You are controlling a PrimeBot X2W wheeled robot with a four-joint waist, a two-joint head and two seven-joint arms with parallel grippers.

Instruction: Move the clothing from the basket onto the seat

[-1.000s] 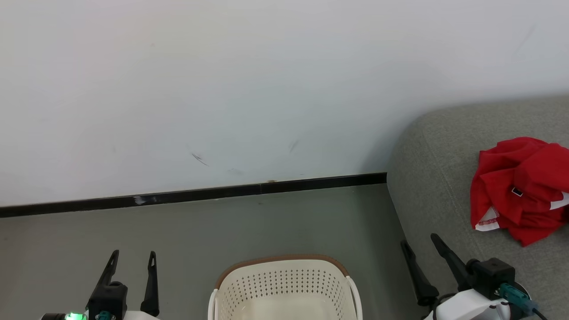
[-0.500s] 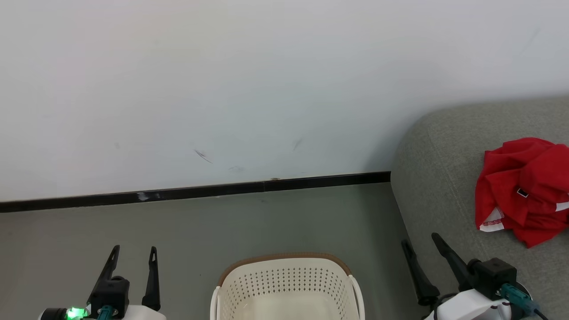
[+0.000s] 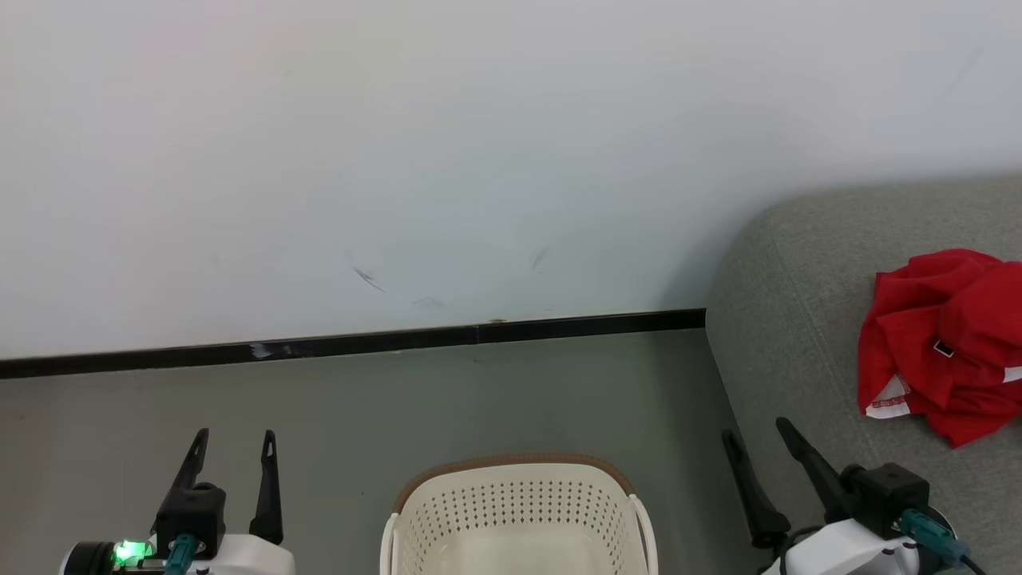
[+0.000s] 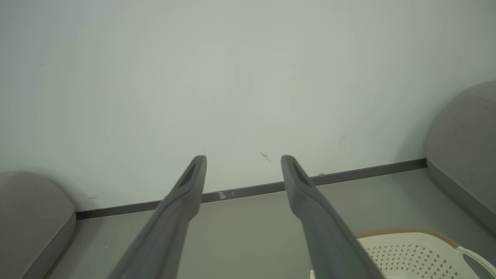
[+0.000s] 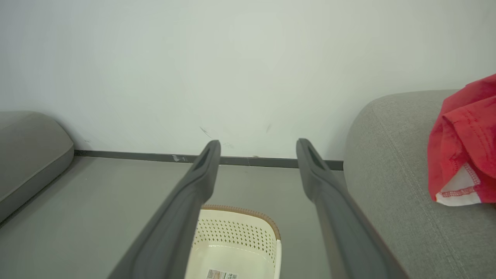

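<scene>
Shows crumpled bright red fabric clothing on the large grey woven sofa seat, ahead-right of the nearer right gripper; places the oval cream perforated plastic basket, seemingly empty, between it and the left gripper, both spread wide, holding nothing

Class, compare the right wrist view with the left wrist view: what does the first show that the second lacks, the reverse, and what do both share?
Right wrist view, not the left: the red clothing lying on the grey sofa, a label sticker on the bottom of the cream perforated basket, the open right hand. Left wrist view, not the right: the open left hand. Both: the basket, the sofa, the white wall, dark skirting, grey floor.
</scene>
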